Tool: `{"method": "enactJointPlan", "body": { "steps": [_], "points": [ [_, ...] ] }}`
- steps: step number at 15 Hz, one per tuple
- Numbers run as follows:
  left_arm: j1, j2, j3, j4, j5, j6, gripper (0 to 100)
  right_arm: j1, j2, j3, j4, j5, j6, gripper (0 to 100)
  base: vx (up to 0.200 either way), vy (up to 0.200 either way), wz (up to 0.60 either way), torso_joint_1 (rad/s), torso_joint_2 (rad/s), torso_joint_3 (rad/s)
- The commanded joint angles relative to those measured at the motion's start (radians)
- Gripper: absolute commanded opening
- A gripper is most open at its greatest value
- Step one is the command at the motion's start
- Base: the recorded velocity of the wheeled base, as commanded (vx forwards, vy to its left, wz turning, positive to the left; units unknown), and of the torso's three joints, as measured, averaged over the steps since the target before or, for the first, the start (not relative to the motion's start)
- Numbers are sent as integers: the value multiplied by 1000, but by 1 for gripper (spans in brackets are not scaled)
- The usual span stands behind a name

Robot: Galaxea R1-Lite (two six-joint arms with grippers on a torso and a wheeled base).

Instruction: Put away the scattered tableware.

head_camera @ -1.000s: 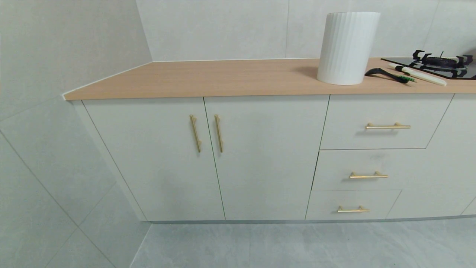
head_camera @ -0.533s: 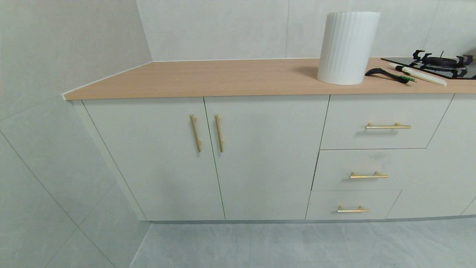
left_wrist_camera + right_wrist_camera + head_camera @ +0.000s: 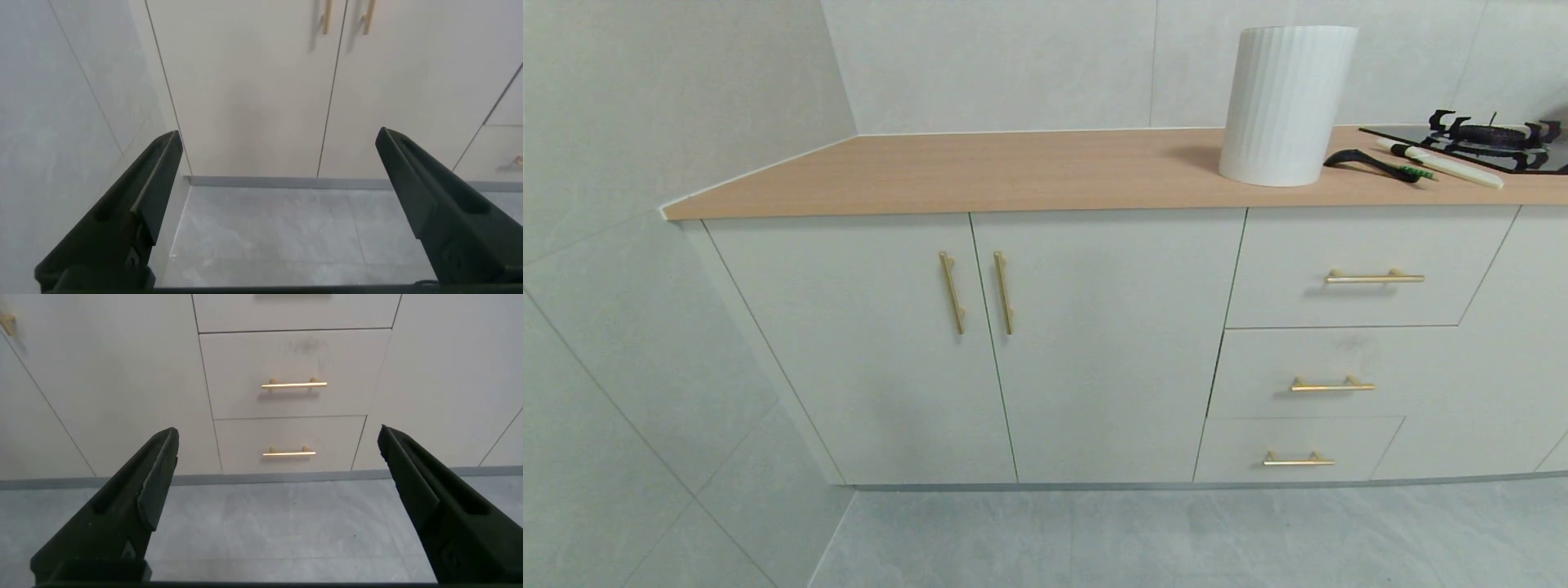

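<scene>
Nothing moved in the last second, head view static; probably still pre-approach, nothing picked. Count: one desk (image 3: 1013,171), two cabinet doors (image 3: 866,343), three drawers (image 3: 1339,245), one white canister (image 3: 1286,106) upper right. Left gripper (image 3: 276,143) and right gripper (image 3: 278,439) both spread wide, empty. Two utensils on desk right of canister: black utensil (image 3: 1364,161), white utensil (image 3: 1445,166).

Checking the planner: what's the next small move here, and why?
Probably move right, toward the black utensil and white utensil lying beside the white ribbed holder on the counter. The left gripper and right gripper are open, low, facing cabinet fronts, so the tableware looks out of reach.
</scene>
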Motion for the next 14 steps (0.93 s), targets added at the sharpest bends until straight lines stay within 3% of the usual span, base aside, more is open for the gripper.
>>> {"method": "enactJointPlan", "body": {
  "steps": [1,3,13,14],
  "points": [
    [0,2,0,0,-3,9,100,0,4,0,0,0,0,100,0,0,0,0,0,0],
    [0,2,0,0,-10,15,100,0,3,0,0,0,0,100,0,0,0,0,0,0],
    [0,2,0,0,-10,15,100,0,3,0,0,0,0,100,0,-200,0,0,1,2],
    [0,2,0,0,-10,12,100,0,3,0,0,0,0,100,0,0,0,0,0,0]
  ]
}}
